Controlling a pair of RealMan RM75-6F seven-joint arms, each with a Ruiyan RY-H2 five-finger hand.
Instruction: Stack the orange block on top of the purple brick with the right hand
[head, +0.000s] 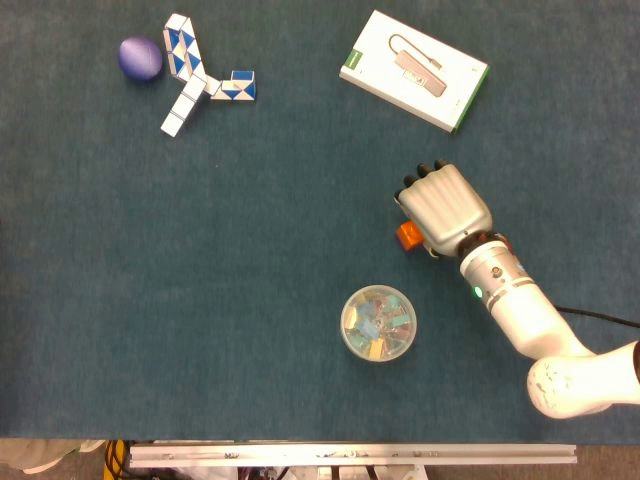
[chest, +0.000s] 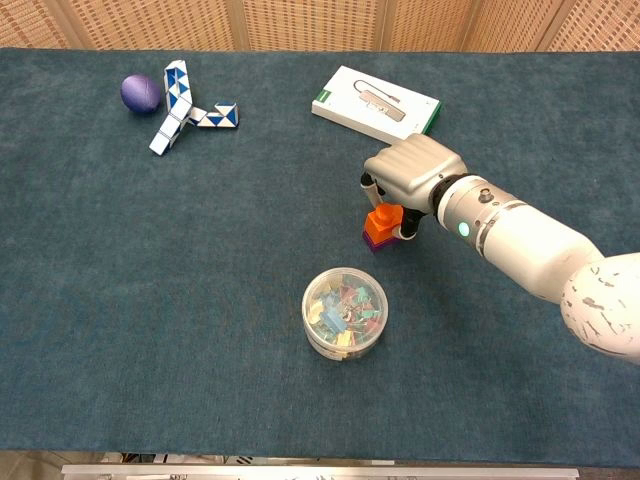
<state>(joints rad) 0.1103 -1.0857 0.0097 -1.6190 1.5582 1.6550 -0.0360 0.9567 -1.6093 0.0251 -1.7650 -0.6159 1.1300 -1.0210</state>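
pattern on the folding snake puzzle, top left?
Blue and white triangles on the folding snake puzzle; the head view shows it best.

- The right hand (chest: 412, 172) is covering the orange block (chest: 381, 219) sitting on the purple brick (chest: 377, 240).
- The clear round tub of coloured clips (chest: 345, 312) is standing near in front.
- The white flat box with green edge (chest: 375, 102) is lying behind.
- The blue carpeted table (chest: 180, 260) is lying bare leftward.

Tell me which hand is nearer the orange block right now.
Right. The right hand is over the orange block, its fingers around it, on the purple brick. The left hand is in neither view.
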